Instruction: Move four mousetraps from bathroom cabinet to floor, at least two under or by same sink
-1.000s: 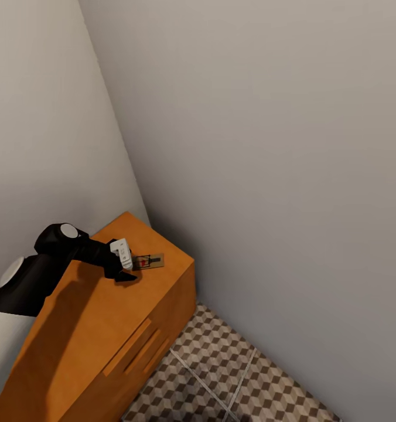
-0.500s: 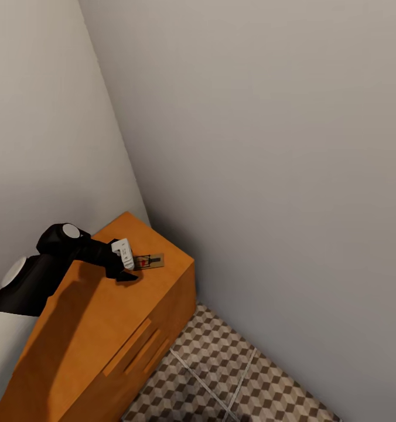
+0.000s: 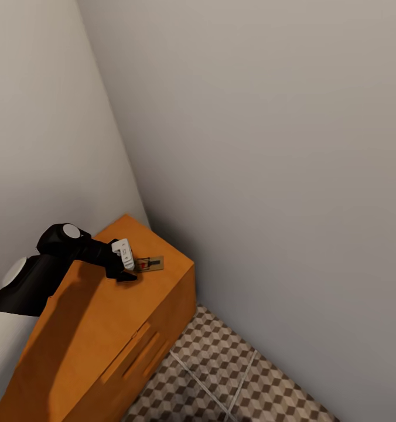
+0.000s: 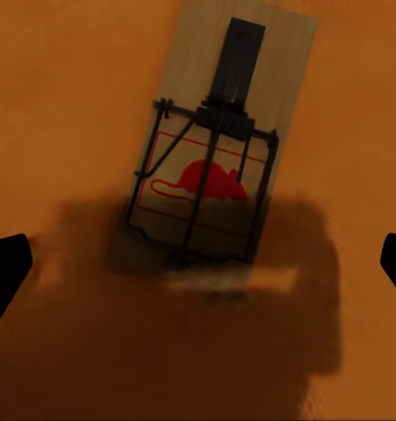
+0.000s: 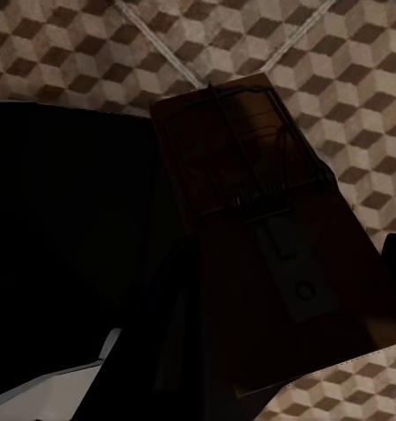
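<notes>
Looking down from the head camera, you have one mousetrap (image 3: 149, 264) lying flat on the smooth orange-brown top of the cabinet (image 3: 104, 328), just beyond your left gripper (image 3: 127, 271), near the far corner where two plain grey walls meet; the cabinet front shows slim bar handles, and the bathroom floor (image 3: 221, 375) beside it is tiled in a brown, beige and white cube pattern with pale grout. In your left wrist camera, that single trap (image 4: 217, 158) is a pale wooden rectangle with dark wire parts and a red mouse picture printed on it, no readable writing; your two black fingertips (image 4: 4, 272) stand well apart, either side of it, touching nothing. In your right wrist camera, a second trap (image 5: 268, 228), deep in shadow, sits close before the camera above the cube tiles (image 5: 66, 53); you cannot tell whether the right fingers are clamped on it.
</notes>
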